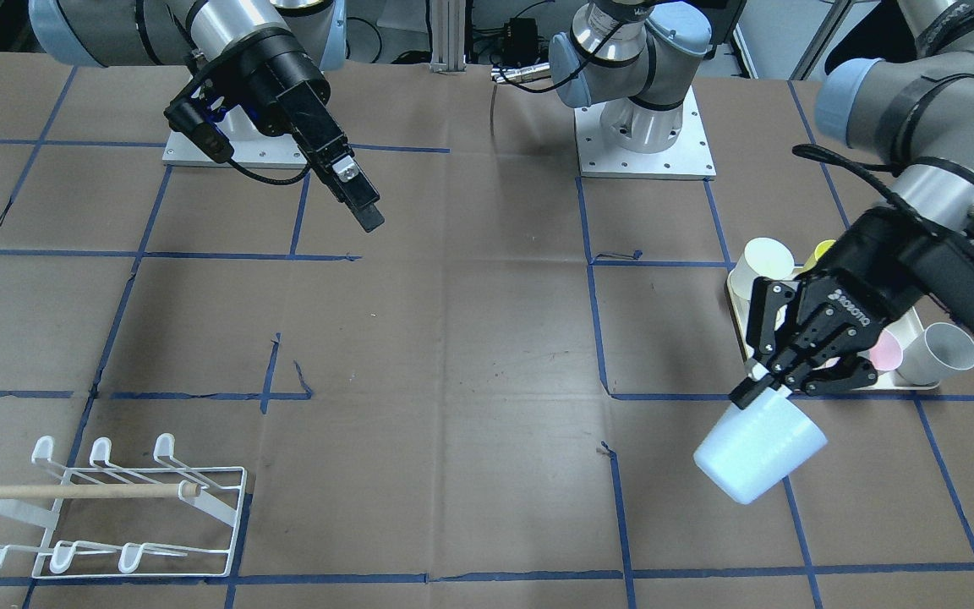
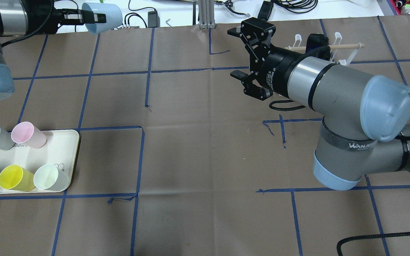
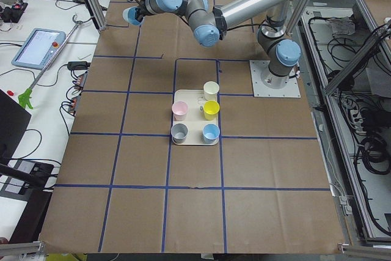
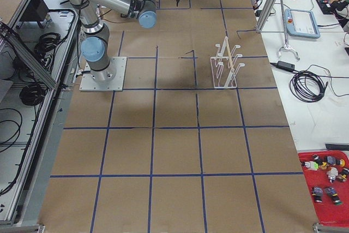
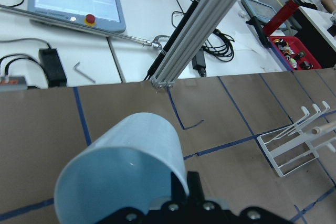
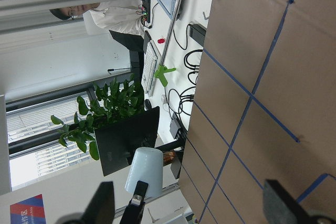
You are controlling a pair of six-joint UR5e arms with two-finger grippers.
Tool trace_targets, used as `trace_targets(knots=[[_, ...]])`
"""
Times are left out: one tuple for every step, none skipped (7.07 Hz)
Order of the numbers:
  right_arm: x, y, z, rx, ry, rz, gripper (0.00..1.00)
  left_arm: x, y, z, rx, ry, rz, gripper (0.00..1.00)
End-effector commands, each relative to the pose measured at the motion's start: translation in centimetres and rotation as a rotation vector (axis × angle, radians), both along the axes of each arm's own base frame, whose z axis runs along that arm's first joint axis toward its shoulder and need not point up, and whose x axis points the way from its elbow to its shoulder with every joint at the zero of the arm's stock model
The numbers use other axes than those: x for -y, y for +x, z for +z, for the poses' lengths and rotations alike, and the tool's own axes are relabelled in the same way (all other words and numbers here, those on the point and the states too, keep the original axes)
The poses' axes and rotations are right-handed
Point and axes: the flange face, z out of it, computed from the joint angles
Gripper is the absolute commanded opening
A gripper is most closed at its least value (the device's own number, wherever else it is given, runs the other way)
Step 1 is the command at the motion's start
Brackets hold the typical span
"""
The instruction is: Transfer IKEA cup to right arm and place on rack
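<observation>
Pale-blue cup point(image 2: 107, 16), rim-pinched by left gripper point(image 1: 766, 391), 9 o'clock of wide-jawed right gripper point(image 2: 236, 53) overhead; likely hazard: shallow rim pinch slipping at hand-over.

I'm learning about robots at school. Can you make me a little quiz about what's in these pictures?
1. True or false: the right gripper is holding a cup.
2. How many cups are on the cream tray? A) three B) five C) seven
3. Fill in the gap: the left gripper holds a pale ____ cup.

Key: 1) false, it is open and empty. 2) B. 3) blue.
</observation>
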Motion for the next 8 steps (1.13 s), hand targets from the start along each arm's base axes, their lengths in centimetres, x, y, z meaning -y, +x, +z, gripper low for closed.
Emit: trace_targets(knots=[[-0.4,-0.1,-1.8,0.017,-0.033,-0.01,0.99,-3.4,-2.8,-5.5,-0.062,-0.166,-0.092,0.0],[0.3,-0.1,-3.3,0.017,-0.075,-0.014,0.99,-4.9,-4.0,-7.8,-0.079,-0.244,-0.132,0.01],[1.4,-0.1,-4.8,0.013,-0.058,-0.026,1.0,-5.8,-5.8,-8.4,-0.095,-0.287,-0.145,0.01],[2.0,0.0,-6.2,0.02,-0.019,-0.021,1.0,-6.7,-8.3,-7.5,-0.119,-0.321,-0.143,0.02],[2.3,0.0,-6.9,0.006,-0.014,-0.019,1.0,-6.9,-10.5,-8.8,-0.101,-0.317,-0.156,0.02],[2.4,0.0,-6.9,0.008,-0.002,-0.021,1.0,-7.0,-12.4,-9.6,-0.089,-0.329,-0.175,0.02],[2.6,0.0,-7.3,0.008,0.007,-0.021,1.0,-7.4,-13.7,-9.9,-0.095,-0.348,-0.191,0.03],[3.2,0.2,-8.7,0.005,0.029,-0.014,1.0,-7.6,-14.2,-10.1,-0.099,-0.348,-0.198,0.03]])
